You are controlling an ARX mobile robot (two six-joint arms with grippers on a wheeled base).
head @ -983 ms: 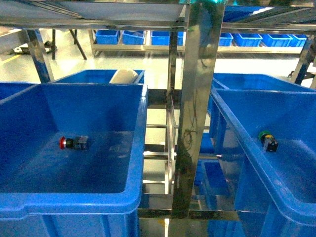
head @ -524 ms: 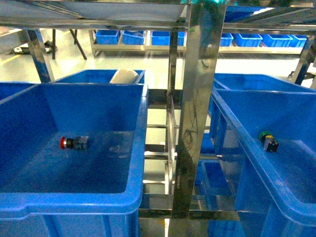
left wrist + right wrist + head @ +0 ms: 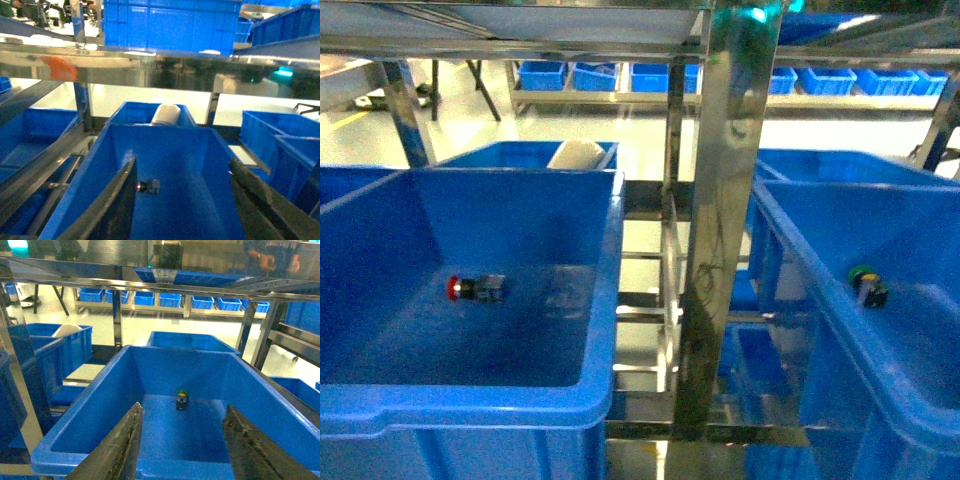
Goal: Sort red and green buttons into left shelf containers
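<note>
On the floor of the left bin [image 3: 470,415] lies the red button [image 3: 472,288]; in the right bin [image 3: 930,400], the green button [image 3: 868,284]. Small, rigid, light, probably slick at the caps: best gripped across the block bodies. Left gripper [image 3: 182,200] and right gripper [image 3: 182,447] agape, empty, above the bins.

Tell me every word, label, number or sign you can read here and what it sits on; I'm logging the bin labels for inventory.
None: no view shows readable text.
Left blue bin and right blue bin: bare walls, no label showing.
Red button and green button: too small and blurred to read any marking.
Distant blue bins: too far to tell.
</note>
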